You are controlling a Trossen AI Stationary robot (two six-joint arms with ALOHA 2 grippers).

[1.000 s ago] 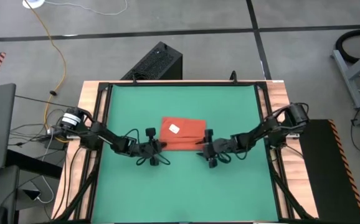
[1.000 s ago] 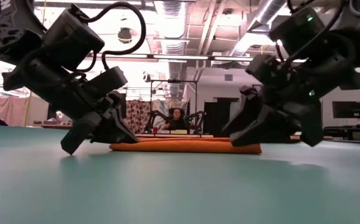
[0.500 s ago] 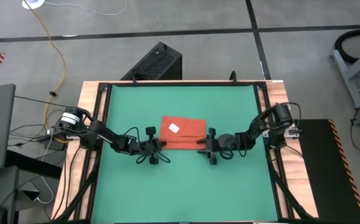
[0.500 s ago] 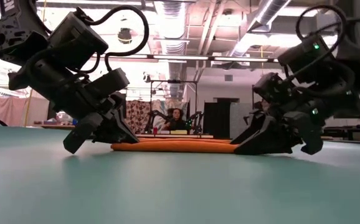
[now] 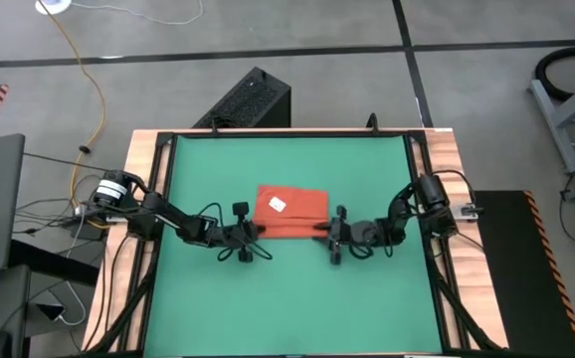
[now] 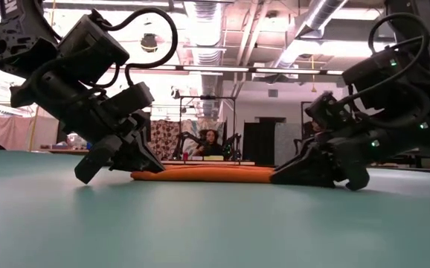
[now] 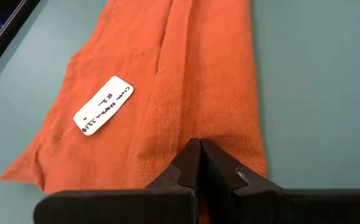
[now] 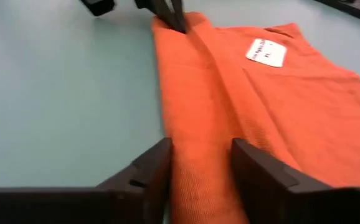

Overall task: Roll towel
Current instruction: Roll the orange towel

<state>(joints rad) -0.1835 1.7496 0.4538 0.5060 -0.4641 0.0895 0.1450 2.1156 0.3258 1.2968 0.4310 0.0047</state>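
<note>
1. The towel [image 5: 292, 213], a plain orange-red cloth with a small white tag [image 5: 278, 206] lying on its upper face, lies flat near the middle of the green mat [image 5: 287, 298], with a thicker folded band along its near edge.
2. Seen from table height, the towel [image 6: 207, 175] forms a low orange strip on the mat, stretched between the two grippers.
3. The left gripper [image 5: 255, 234] sits at the towel's near left corner; its wrist camera shows its dark fingers [image 7: 189, 168] pressed together at the cloth's near edge, closed with the folded edge at their tips [image 7: 200, 152].
4. The right gripper [image 5: 329, 234] is low on the mat at the towel's near right corner; its fingers [image 8: 152, 168] stand apart with the folded band of cloth between them, not pinched tight.
5. In the right wrist camera's picture the left gripper's fingertips [image 8: 170, 14] show at the far end of the same folded edge.
6. Both dark arms reach in from the table's opposite sides, the left arm [image 5: 168, 217] from the left, the right arm [image 5: 407, 209] from the right.
7. A wooden-edged table frame [image 5: 148, 159] borders the mat.
</note>
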